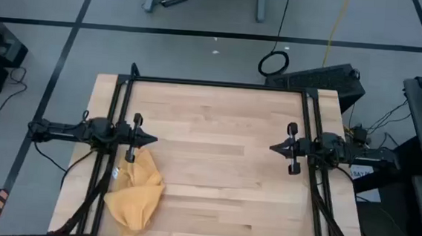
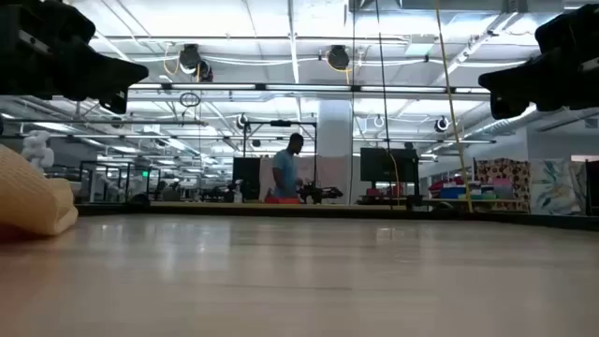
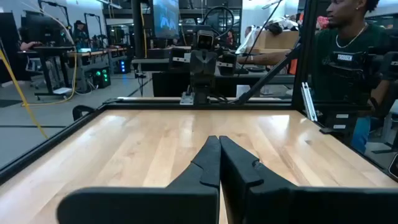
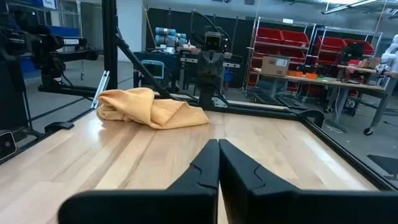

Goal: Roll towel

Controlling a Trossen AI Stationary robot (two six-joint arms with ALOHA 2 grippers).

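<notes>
Towel [image 1: 135, 194] lay crumpled at the tabletop's [image 1: 216, 148] front-left corner, just beside your left claw [image 1: 150, 139]; both it and the right claw [image 1: 274, 148] were shut, empty. Rolling it bunched would likely give you a lopsided lump.

Both arms are dark, almost black, with a matte finish. The left gripper [image 3: 219, 144] has two angular black fingers [image 3: 208, 163] that narrow to pointed tips; the right gripper [image 4: 219, 147] has the same shape. From above, each wrist carries a short black crossbar with rounded ends (like a small handle). Thin black cables run behind each arm.
</notes>
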